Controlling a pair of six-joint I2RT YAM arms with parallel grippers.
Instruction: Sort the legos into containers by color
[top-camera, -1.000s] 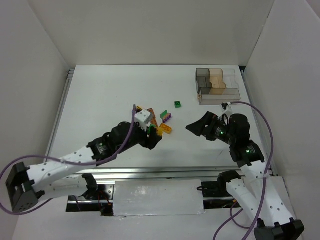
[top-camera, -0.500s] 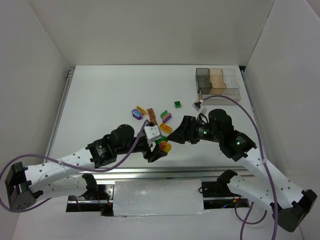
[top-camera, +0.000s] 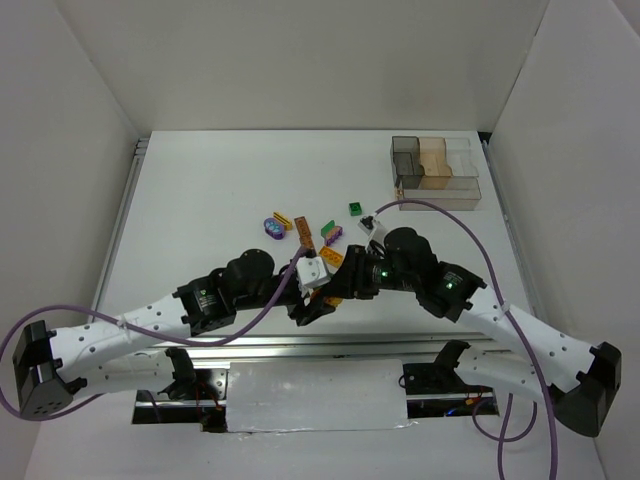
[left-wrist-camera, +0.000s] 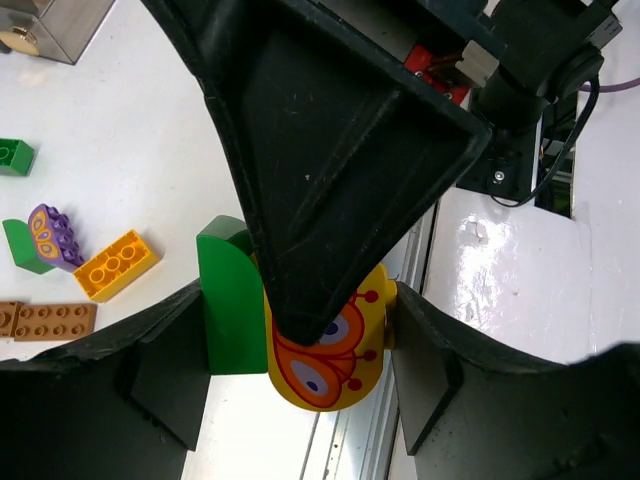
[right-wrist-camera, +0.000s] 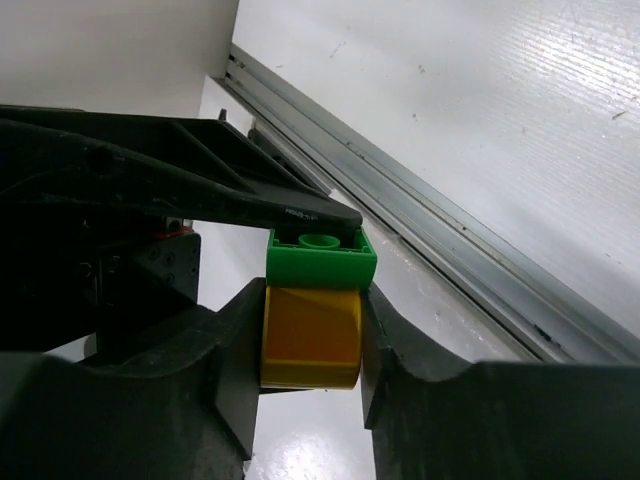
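Your right pincer pinches the yellow brick by its sides, and a green brick is joined to it. Your left pincer clamps that same pair end to end, over the tabletop's near edge. Loose beyond them lie one purple brick, two yellow-orange bricks, two brown bricks, one lone green brick and one touching green-and-purple pair. One tray sits at the far right.
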